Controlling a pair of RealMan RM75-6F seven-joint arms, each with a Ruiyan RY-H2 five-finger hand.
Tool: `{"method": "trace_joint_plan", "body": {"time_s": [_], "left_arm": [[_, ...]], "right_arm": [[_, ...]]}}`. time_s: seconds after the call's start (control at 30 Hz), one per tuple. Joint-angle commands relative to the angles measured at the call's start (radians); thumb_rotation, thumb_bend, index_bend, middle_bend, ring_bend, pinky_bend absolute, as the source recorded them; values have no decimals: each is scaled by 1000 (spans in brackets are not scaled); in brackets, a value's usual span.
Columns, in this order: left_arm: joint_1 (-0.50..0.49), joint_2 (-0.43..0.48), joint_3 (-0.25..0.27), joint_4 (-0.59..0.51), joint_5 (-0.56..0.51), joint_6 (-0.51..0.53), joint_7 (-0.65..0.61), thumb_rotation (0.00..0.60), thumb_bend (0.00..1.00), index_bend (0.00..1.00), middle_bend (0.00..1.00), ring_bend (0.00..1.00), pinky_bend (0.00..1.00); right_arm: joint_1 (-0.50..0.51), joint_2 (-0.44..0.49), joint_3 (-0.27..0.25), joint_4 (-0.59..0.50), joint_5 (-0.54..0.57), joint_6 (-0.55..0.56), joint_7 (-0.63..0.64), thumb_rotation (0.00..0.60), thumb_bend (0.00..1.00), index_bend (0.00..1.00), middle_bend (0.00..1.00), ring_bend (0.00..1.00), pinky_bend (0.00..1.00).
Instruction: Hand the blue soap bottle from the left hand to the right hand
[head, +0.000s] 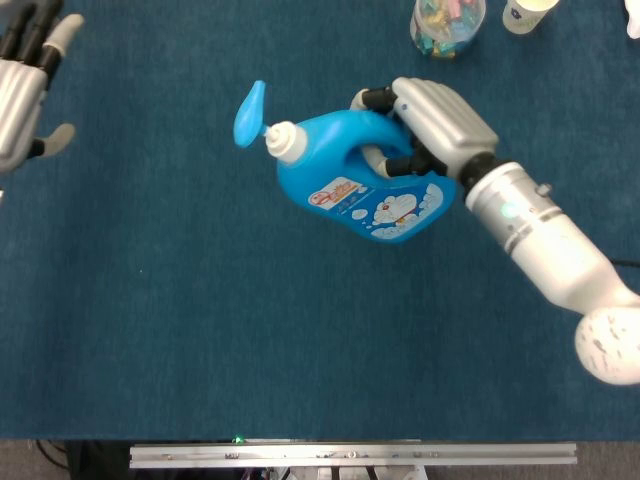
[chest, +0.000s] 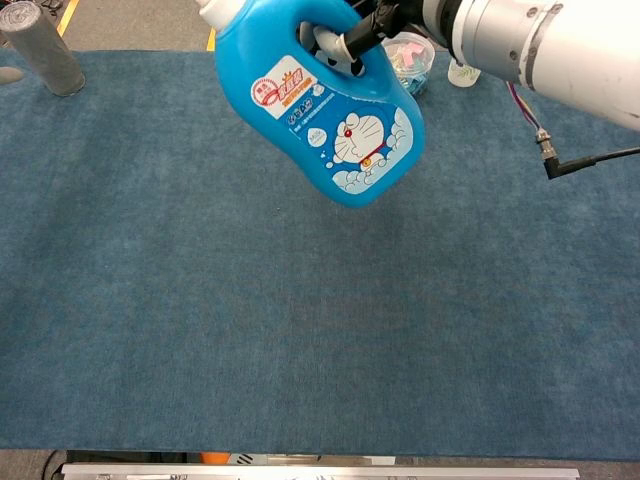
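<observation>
Gripping the handle, the right hand (head: 435, 118) holds the blue soap bottle (head: 355, 185) lengthwise, pump pointing left.

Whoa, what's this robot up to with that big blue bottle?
It is passing a blue soap bottle from one hand to the other. At this moment the right hand holds the bottle by its handle, lifted above the blue table, with the pump top pointing toward the robot's left. The left hand is at the far edge of the head view, empty with fingers spread, well apart from the bottle. So the handover looks done.
</observation>
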Motion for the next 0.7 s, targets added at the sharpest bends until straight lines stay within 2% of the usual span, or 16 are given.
{"method": "trace_joint_plan", "body": {"time_s": [0.03,0.37,0.7], "left_arm": [[13,14,4,-11,-16,-3,-9,600,183,0,0,0,282],[57,57,18,-47,-25,19,-34,600,184,0,0,0,282],[98,81,31,-100,-49,41,-27,600,183,0,0,0,282]], "right_arm": [[-71,-12,5,-24,-83,50,70,600,567,669,523,476,549],[-212,-49,-21,-52,-286,155,176,600,568,675,529,486,552],[-327,-87,-74,-56,-491,262,188,600,568,675,529,486,552]]}}
